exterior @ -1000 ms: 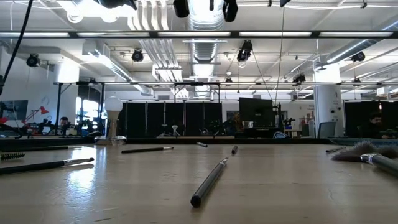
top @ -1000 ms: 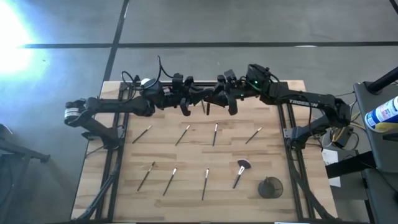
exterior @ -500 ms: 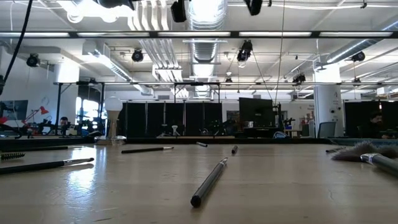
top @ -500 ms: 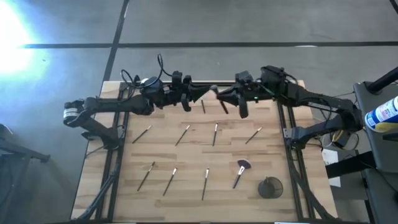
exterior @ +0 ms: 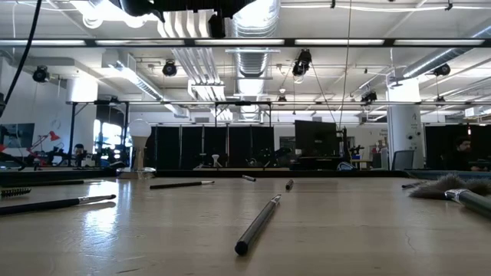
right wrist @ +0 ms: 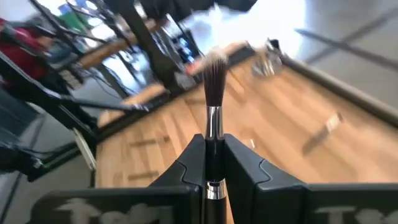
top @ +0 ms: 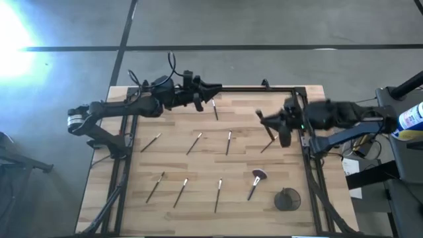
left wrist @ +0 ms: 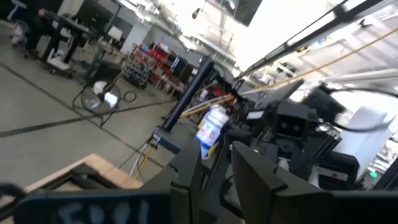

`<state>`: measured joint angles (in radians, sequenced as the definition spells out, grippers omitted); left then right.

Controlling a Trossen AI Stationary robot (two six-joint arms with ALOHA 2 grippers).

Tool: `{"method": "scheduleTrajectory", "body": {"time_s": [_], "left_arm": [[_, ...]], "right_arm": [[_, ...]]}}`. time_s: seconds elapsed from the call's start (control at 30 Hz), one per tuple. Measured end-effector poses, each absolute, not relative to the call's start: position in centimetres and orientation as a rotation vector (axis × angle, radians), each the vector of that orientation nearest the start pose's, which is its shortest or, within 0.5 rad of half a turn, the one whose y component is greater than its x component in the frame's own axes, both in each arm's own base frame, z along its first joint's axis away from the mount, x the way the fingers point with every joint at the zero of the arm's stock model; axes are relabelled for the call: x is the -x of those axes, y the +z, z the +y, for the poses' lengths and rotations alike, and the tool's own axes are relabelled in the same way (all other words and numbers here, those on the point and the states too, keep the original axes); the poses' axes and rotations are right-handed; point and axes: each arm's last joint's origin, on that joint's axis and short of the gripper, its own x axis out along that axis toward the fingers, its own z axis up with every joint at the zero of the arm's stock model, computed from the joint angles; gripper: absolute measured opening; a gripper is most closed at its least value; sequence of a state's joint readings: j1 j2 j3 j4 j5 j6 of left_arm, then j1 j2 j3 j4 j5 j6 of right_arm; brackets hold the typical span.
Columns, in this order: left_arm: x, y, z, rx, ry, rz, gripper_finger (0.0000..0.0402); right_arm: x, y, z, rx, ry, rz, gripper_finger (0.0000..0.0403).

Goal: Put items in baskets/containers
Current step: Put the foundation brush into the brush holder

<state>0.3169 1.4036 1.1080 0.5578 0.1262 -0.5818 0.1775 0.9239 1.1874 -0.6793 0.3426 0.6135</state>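
Note:
Several thin dark brushes with pale tips lie flat on the wooden table [top: 132, 165]: one at the far middle [top: 215, 110], a middle row [top: 193, 143] and a near row [top: 180, 192]. A bigger brush with a fanned head [top: 256, 180] lies beside the round dark cup [top: 287, 199], which stands at the near right. My right gripper [top: 263, 119] [right wrist: 214, 140] hovers at mid right, shut on one brush [right wrist: 214, 93]. My left gripper [top: 213, 89] [left wrist: 217, 155] is up by the far edge, open and with nothing between its fingers. My right gripper pinches the brush between its two fingers at the silver ferrule [right wrist: 214, 127], just behind the bristles. The brush lies across the fingers, its bristle head [right wrist: 214, 68] sticking out past the tips. The fingers point toward the table's left. The brush is clear of the table.
Black frame rails run along the table's left [top: 119, 165], right [top: 310, 172] and far [top: 264, 87] sides. In the low view a dark brush [exterior: 257, 225] lies nearest the camera and the fanned brush [exterior: 453, 188] at the right. Bare wood shows between the brush rows.
My right gripper has drawn away from my left one. It has moved toward the table's right edge and a little toward the near edge. My left gripper has pulled back toward the far edge. The brushes on the table have stayed put.

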Motion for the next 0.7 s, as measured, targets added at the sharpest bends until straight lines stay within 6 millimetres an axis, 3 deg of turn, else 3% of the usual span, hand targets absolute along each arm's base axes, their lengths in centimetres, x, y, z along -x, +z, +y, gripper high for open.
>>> {"method": "scheduleTrajectory", "body": {"time_s": [0.33, 0.57, 0.7], "left_arm": [[-30.5, 36.8, 10.4, 0.547, 0.137, -0.242, 0.0082], [-30.6, 36.4, 10.5, 0.539, 0.149, -0.202, 0.0082], [-30.6, 36.4, 10.5, 0.514, 0.154, -0.196, 0.0082]], "right_arm": [[-14.4, 33.2, 8.2, -0.740, -0.346, 0.482, 0.0030], [-13.2, 28.1, 12.5, -0.747, -0.363, 0.546, 0.0030], [-12.6, 26.3, 14.6, -0.739, -0.366, 0.561, 0.0030]]}}
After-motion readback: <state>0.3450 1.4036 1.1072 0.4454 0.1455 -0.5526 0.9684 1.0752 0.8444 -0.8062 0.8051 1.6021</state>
